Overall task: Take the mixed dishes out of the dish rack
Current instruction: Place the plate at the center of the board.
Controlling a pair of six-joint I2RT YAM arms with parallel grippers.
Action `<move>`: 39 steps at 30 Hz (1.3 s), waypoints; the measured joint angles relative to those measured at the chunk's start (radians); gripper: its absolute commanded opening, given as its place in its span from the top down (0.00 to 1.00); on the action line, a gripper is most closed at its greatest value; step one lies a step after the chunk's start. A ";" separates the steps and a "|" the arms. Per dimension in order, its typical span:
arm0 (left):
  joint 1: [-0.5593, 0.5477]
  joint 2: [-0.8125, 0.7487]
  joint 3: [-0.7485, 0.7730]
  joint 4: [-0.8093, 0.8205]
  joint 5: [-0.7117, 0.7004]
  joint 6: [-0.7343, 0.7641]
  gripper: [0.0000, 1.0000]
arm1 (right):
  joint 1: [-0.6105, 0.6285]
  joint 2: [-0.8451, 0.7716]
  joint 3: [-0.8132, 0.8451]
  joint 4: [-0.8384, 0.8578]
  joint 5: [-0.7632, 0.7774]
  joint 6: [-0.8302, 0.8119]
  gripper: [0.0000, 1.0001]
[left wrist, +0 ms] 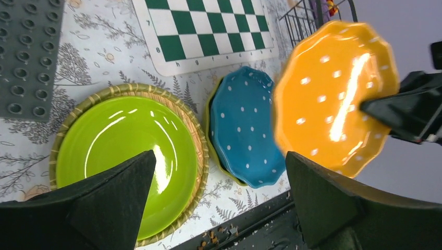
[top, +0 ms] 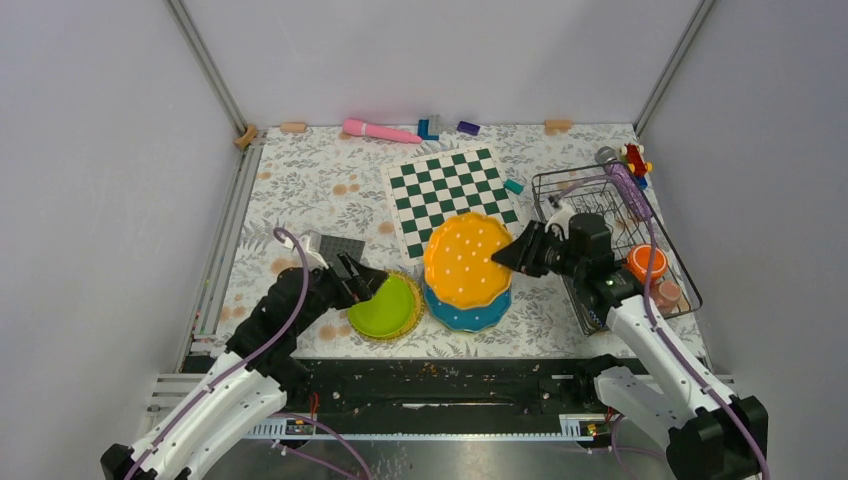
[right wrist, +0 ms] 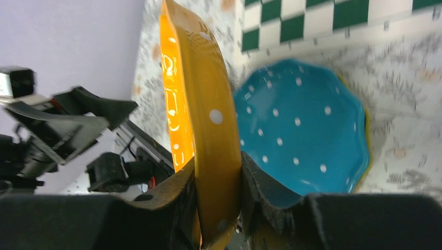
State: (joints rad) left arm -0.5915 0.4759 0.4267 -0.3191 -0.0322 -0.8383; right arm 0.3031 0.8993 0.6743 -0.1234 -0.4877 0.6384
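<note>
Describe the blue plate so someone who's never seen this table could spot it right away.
Find the green-and-white chessboard mid-table. Just nearer the arms lies the blue plate, partly under the orange plate held by the right pincer. It alone is blue with white dots and a wavy rim.

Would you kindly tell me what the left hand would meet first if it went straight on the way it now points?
Most likely the blue plate, lying just ahead of the open left hand; depth is hard to judge.
</note>
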 measured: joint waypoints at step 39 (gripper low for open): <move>0.000 0.141 -0.044 0.088 0.102 -0.025 0.01 | 0.071 0.088 -0.222 0.115 0.138 0.053 0.55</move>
State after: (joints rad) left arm -0.5915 0.6167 0.3824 -0.2310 0.0696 -0.8631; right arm 0.3744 0.9871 0.4522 -0.0086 -0.3500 0.6910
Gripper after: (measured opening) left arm 0.989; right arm 0.415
